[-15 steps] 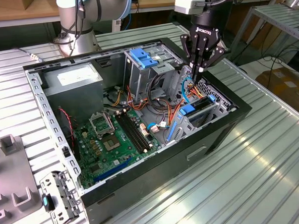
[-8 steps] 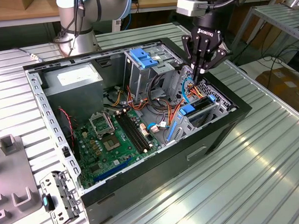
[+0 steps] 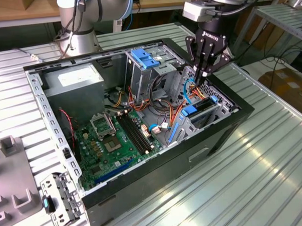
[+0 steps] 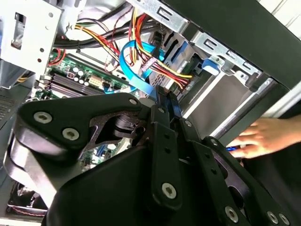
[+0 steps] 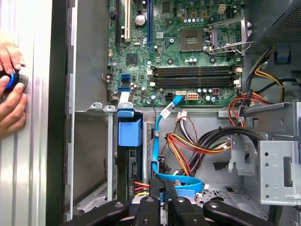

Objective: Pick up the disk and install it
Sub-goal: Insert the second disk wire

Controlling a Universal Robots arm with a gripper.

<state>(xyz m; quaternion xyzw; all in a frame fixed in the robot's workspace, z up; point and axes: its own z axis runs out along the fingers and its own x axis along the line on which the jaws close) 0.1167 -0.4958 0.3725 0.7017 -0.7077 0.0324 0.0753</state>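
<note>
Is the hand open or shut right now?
Shut: in both wrist views the hand's fingers lie pressed together, down among the cables.

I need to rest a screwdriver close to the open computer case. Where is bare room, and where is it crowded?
Bare ribbed tabletop runs along the case on the exterior view's right and front. Crowded: the drive bay, where the gripper hangs among cables; and the grey fixtures at left.

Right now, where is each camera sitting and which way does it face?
Exterior view: off the arm, looking down into the computer case; the claw shows.
First wrist view: on the wrist, facing the motherboard past the claw tips.
Second wrist view: on the wrist, behind the claw, facing the cables.
Shared: both wrist views catch the blue cable and a person's hand.
</note>
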